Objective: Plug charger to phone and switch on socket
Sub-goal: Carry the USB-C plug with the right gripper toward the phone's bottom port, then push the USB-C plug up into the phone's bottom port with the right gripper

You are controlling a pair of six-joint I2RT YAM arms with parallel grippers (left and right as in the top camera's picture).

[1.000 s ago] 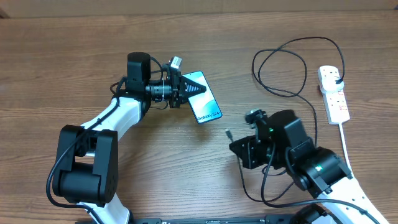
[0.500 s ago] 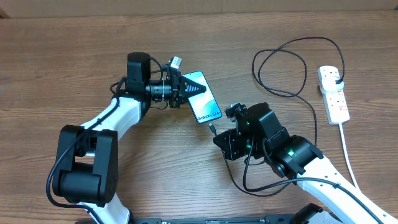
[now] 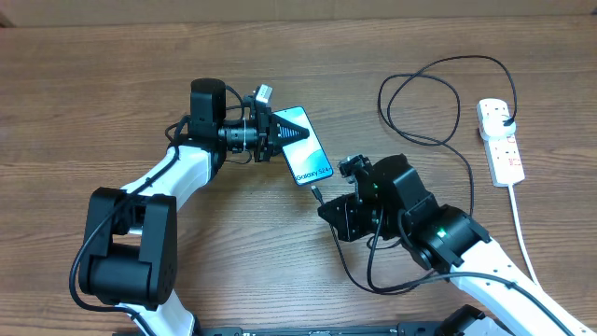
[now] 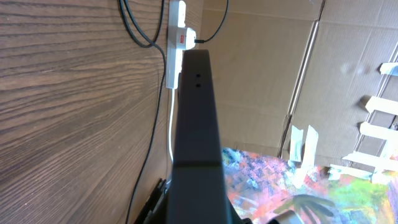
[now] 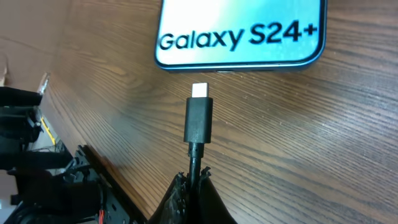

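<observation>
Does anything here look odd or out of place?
Nothing spilled or broken. The phone lies slanted, pinched by the left gripper, and the charger's tip hangs just short of it, not plugged in.

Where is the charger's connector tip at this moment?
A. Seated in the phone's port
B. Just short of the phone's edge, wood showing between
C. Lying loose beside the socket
B: the right gripper holds the connector with bare table between its metal tip and the phone.
</observation>
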